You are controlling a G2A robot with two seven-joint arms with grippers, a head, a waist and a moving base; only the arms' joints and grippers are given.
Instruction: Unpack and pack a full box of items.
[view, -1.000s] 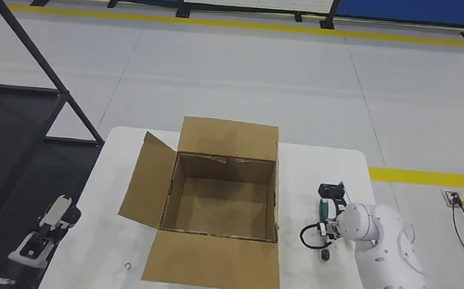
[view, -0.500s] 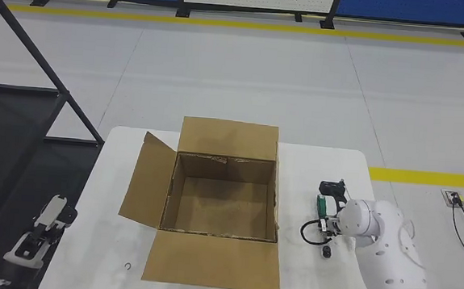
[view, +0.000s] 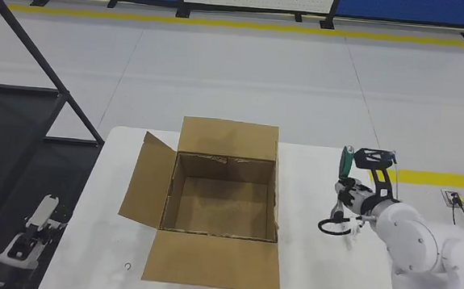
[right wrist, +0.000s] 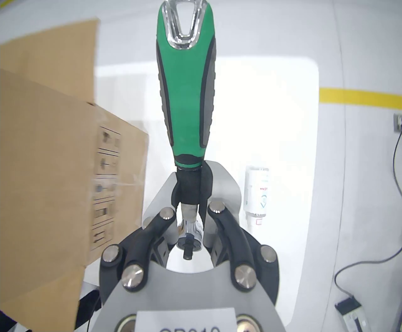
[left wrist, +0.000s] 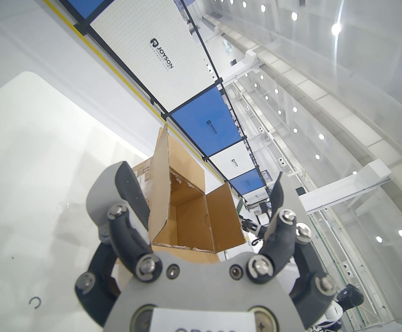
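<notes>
Seen from above, the right gripper (view: 349,187) had lifted the green-handled ratchet (view: 346,160) off the table (view: 312,162) beside the open box (view: 228,136). Left wrist: left gripper (left wrist: 202,179) gaped empty. Right wrist: jaws pinched the steel neck; likely stiff, heavy.

Brown cardboard box (view: 220,204) on a white table (view: 312,271). Ratchet (right wrist: 187,85): green handle, grey-black side strips, chrome ends. White bottle (right wrist: 257,195), red and green marks. Yellow floor stripe (view: 440,178) at the table's 3 o'clock.

Box (view: 220,204) on the table (view: 311,174); wrench (right wrist: 187,94) right of it; bottle (right wrist: 257,191) on the table.
</notes>
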